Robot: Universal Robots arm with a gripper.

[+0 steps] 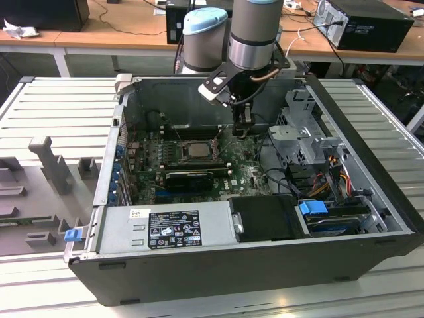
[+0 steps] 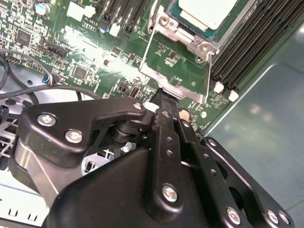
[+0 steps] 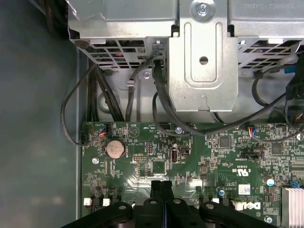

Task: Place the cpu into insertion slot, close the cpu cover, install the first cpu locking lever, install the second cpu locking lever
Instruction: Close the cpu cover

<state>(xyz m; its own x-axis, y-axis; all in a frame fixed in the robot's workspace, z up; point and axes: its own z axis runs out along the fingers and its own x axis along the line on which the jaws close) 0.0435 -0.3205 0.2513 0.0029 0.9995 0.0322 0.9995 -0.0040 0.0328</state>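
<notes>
Your gripper (image 1: 242,129) hangs inside the open case (image 1: 199,271), just to the exterior view's right of the slot (image 1: 180,156). In the first wrist view the fingers (image 3: 156,190) are pressed together with no gap. Nothing shows held between them. In the second wrist view the gripper tip (image 2: 164,97) touches the near edge of the cover (image 2: 183,88). Can't tell if it pinches that edge or only pushes on it. The cover is tilted up off the socket, with green board (image 2: 80,52) showing through its opening. The cpu (image 2: 206,12) lies flat in the slot, pale face up, beside the black memory slots (image 2: 247,42).

Writing:
- White sticker (image 1: 136,213) and dark printed label (image 1: 173,230) on the power supply (image 1: 218,222).
- White print and logo marks on the board by the coin cell (image 3: 114,148).
</notes>
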